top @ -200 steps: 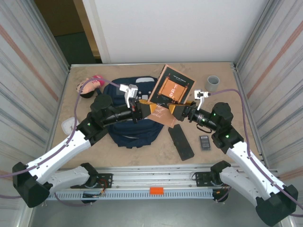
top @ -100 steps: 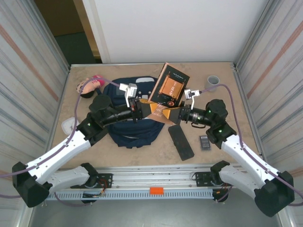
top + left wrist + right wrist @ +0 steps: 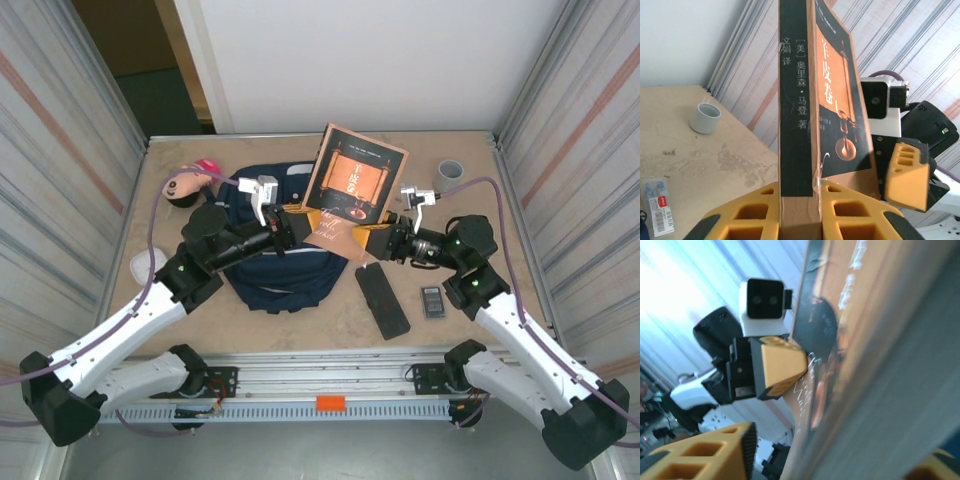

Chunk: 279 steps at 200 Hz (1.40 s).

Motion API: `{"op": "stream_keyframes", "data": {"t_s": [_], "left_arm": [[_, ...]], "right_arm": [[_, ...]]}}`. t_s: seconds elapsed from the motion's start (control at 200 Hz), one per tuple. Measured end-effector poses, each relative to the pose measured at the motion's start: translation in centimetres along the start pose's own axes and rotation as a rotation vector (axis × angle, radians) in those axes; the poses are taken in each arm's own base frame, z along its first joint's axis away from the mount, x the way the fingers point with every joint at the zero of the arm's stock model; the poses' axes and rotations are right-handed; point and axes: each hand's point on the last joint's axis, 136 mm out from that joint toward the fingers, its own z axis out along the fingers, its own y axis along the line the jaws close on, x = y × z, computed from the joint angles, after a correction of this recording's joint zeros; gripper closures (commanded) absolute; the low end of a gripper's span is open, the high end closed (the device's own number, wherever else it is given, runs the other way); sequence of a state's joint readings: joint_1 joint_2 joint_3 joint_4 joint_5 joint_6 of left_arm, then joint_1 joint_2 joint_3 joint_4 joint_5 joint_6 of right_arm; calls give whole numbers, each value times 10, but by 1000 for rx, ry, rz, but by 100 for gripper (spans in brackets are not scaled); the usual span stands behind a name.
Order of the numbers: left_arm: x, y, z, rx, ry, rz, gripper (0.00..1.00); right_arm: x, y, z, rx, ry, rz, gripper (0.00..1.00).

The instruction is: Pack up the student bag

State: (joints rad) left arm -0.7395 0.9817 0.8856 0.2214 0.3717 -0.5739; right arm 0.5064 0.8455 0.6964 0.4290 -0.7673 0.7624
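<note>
The student bag (image 3: 278, 282), navy blue, lies flat on the table under both arms. An orange-and-black book (image 3: 352, 182) is held upright above it. My left gripper (image 3: 298, 226) is shut on the book's lower spine (image 3: 797, 100), one yellow finger on each side (image 3: 799, 192). My right gripper (image 3: 373, 240) reaches the book's lower right corner. In the right wrist view the book (image 3: 865, 355) runs between the right gripper's (image 3: 835, 452) jaws, with a gap still showing between the left pad (image 3: 746, 450) and the cover. The inside of the bag is hidden.
A long black case (image 3: 382, 301) and a small flat packet (image 3: 432, 301) lie right of the bag. A grey cup (image 3: 450, 172) stands at the back right. A pink and tan toy (image 3: 187, 184) sits at the back left, a white object (image 3: 148, 264) at the left.
The book has been lifted and tipped more upright, shifting left and back. The right gripper has come in to the book's corner and its jaws have narrowed. The left grip is unchanged.
</note>
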Motion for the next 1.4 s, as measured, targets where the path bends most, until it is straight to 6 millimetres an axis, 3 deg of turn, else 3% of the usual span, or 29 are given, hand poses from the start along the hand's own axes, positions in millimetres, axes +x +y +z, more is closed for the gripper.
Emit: {"op": "stream_keyframes", "data": {"t_s": [0.03, 0.055, 0.256, 0.421, 0.516, 0.661, 0.862, 1.027, 1.112, 1.188, 1.233, 1.338, 1.373, 1.398], "left_arm": [[0, 0, 0, -2, 1, 7, 93], [1, 1, 0, -6, 2, 12, 88], [10, 24, -7, -130, 67, 105, 42], [4, 37, -28, -216, 136, 281, 24], [10, 29, -35, -176, 212, 428, 20], [36, 20, -45, -83, 364, 647, 18], [56, 40, -59, -125, 516, 836, 12], [70, 53, -61, -133, 605, 900, 12], [80, 57, -57, -115, 645, 911, 14], [90, 61, -54, -99, 679, 914, 23], [96, 64, -53, -94, 696, 907, 35], [105, 68, -54, -78, 721, 902, 79], [107, 68, -54, -69, 721, 905, 91], [107, 66, -53, -61, 714, 904, 96]], "right_arm": [[-1, -3, 0, 16, -4, -6, 93], [-1, -7, 0, 33, -7, -2, 100], [7, -28, -8, 183, 4, -71, 100], [14, -43, -17, 311, 119, -267, 100], [25, -51, -20, 343, 246, -414, 100], [49, -75, -25, 377, 476, -608, 100], [100, -98, -37, 328, 786, -829, 100], [118, -105, -33, 265, 937, -951, 100], [118, -104, -27, 233, 973, -992, 100], [114, -101, -21, 213, 978, -1019, 100], [111, -100, -18, 207, 973, -1032, 100], [107, -97, -15, 193, 962, -1053, 91], [107, -96, -15, 190, 961, -1055, 81], [107, -96, -15, 185, 958, -1050, 65]]}}
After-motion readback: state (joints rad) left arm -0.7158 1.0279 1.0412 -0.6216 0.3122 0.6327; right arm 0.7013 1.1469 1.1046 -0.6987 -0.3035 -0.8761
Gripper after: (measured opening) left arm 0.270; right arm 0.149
